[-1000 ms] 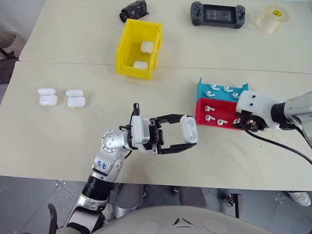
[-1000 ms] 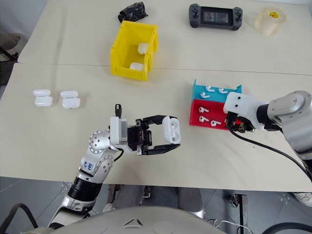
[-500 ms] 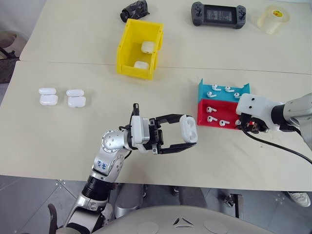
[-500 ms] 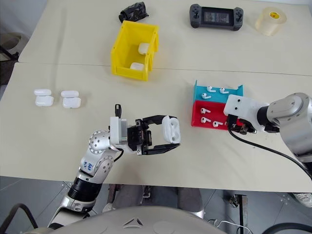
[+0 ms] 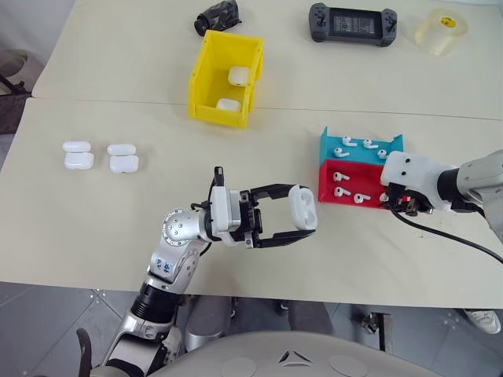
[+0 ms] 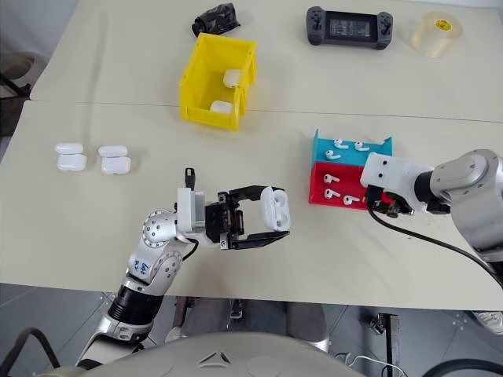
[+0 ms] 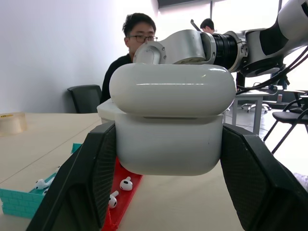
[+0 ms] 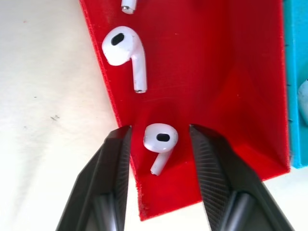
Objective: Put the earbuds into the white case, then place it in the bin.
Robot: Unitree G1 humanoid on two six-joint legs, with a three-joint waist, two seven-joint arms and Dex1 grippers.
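My left gripper (image 5: 302, 214) is shut on a white case (image 5: 303, 206), held above the table's front middle with its lid open (image 7: 172, 91). My right gripper (image 5: 402, 206) points down over the right end of the red tray (image 5: 369, 188). Its fingers (image 8: 113, 163) stand open on either side of one earbud (image 8: 160, 138) lying in that tray, with a gap on both sides. More earbuds (image 5: 340, 191) lie in the red tray and in the blue tray (image 5: 330, 145) behind it. The yellow bin (image 5: 203, 78) stands at the back with two white cases (image 5: 238, 75) inside.
Two more white cases (image 5: 77, 157) (image 5: 122, 159) lie at the table's left. A game controller (image 5: 350, 23), a tape roll (image 5: 440, 30) and a black object (image 5: 216, 16) sit along the far edge. A person (image 7: 139, 36) sits beyond the table.
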